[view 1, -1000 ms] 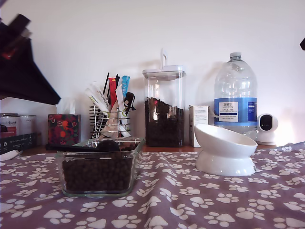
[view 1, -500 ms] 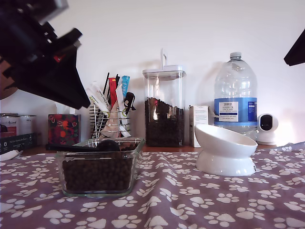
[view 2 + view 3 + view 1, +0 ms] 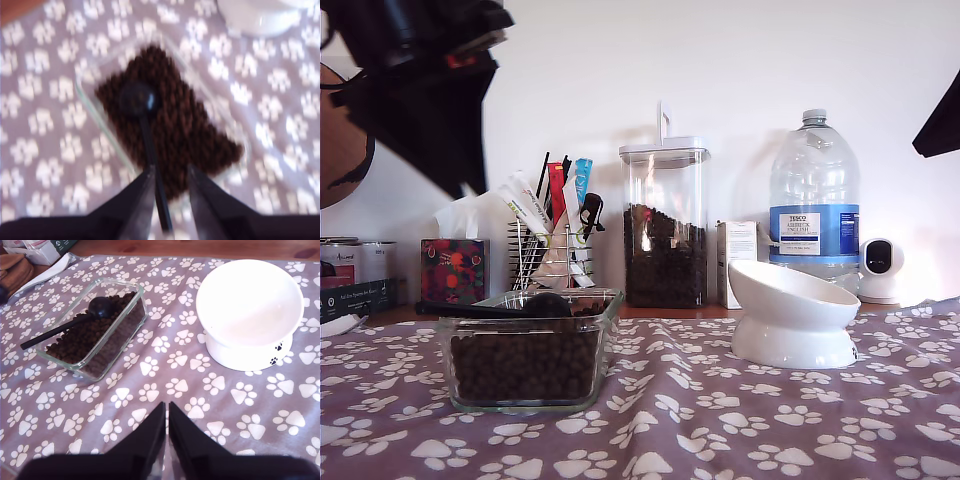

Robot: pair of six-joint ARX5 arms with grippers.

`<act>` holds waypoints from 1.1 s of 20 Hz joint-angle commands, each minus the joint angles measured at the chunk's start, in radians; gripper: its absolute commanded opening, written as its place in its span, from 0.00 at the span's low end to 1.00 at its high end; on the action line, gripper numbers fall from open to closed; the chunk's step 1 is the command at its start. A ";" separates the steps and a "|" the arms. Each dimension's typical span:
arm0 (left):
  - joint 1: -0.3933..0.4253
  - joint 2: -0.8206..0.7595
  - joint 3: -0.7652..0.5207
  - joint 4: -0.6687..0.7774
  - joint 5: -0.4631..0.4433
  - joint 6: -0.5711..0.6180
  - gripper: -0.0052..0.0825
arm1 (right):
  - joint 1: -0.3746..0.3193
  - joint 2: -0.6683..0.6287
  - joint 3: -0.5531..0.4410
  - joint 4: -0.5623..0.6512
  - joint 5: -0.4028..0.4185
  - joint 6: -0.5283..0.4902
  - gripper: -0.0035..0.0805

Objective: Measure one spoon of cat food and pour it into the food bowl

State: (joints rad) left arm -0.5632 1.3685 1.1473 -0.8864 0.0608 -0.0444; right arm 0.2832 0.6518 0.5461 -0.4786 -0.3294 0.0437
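step: reach for the spoon (image 3: 144,131), not yet gripped. It lies on the cat food (image 3: 85,333) in the glass dish (image 3: 122,338), cup on the kibble, handle sticking out over the dish's end.
first gripper (image 3: 169,186): fingers spread, high above the dish, handle showing in the gap between them in the first wrist view, nothing held. View is blurred, so height is hard to judge. Dark bulk at the exterior view's upper left is likely this arm.
second gripper (image 3: 166,421): fingers pressed nearly together, thin slit left, holding nothing, hanging over bare cloth with dish and bowl both ahead of it.
food bowl (image 3: 791,314): empty, white, tilted rim, on the exterior view's right, well apart from the dish.
next move, my guess: first gripper drops straight down, keeps the handle centred, closes on it clear of the dish rim; thin handle could roll or slip.
surface: purple tablecloth (image 3: 700,420) with white paw prints, a bit rumpled at the exterior view's right edge.
room: white wall; lidded tall canister (image 3: 664,225) of kibble, big water bottle (image 3: 813,205), wire rack of sachets (image 3: 552,228), tissue box (image 3: 454,268), small white camera (image 3: 879,268) along the back.
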 commanded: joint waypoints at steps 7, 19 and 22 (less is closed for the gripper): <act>-0.008 0.089 -0.017 -0.107 0.001 0.000 0.42 | 0.004 0.006 -0.014 0.011 0.003 -0.007 0.03; -0.018 0.216 -0.017 -0.052 -0.043 0.026 0.45 | 0.005 0.006 -0.014 0.010 0.002 -0.007 0.03; -0.018 0.219 -0.017 -0.040 -0.043 0.026 0.45 | 0.005 0.006 -0.014 0.010 0.002 -0.006 0.03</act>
State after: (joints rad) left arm -0.5781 1.5791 1.1423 -0.9337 0.0208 -0.0223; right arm 0.2832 0.6529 0.5461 -0.4786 -0.3294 0.0437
